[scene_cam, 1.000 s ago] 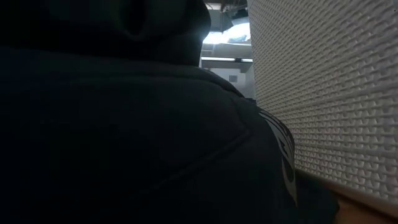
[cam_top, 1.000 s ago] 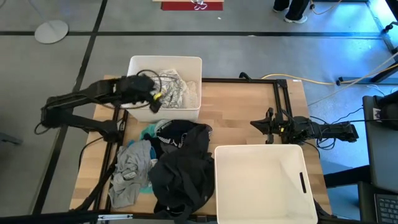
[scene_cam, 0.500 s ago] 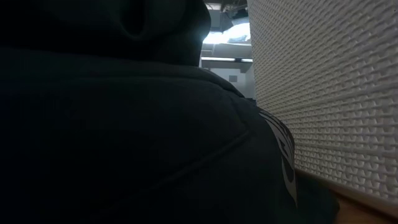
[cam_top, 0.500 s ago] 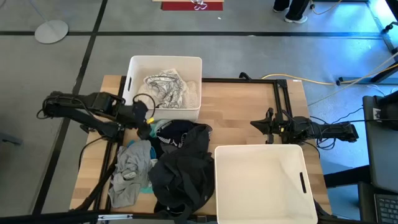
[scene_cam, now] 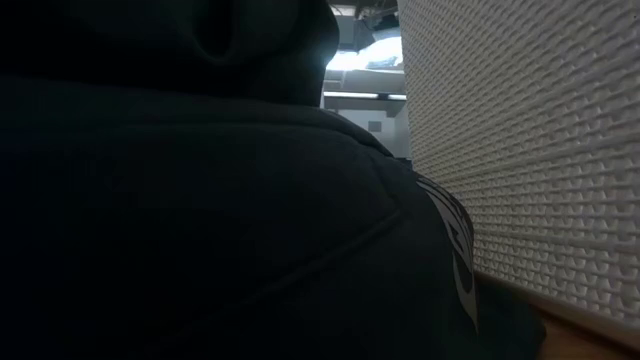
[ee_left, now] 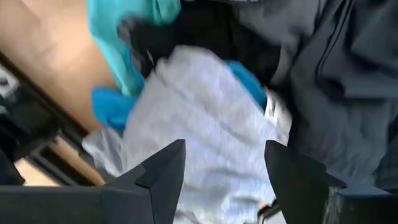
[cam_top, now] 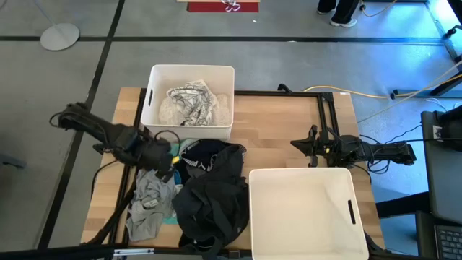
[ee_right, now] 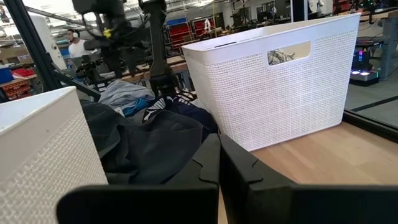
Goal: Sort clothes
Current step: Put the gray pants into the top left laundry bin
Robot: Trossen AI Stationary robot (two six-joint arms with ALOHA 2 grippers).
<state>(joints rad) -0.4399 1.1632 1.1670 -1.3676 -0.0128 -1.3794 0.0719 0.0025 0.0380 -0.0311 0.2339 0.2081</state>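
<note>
- High view: the left gripper (cam_top: 164,160) hovers over the clothes (cam_top: 206,191) heaped on the bench (cam_top: 281,133), near the far bin (cam_top: 191,101), which holds a white printed garment (cam_top: 189,101). The right gripper (cam_top: 307,148) rests beside the near bin (cam_top: 302,213).
- Low view: a black garment (scene_cam: 200,200) lies against that bin.
- Left wrist view: fingers (ee_left: 165,171) spread above a grey garment (ee_left: 199,124).
- Right wrist view: fingers (ee_right: 208,162) pressed together, holding nothing.
</note>
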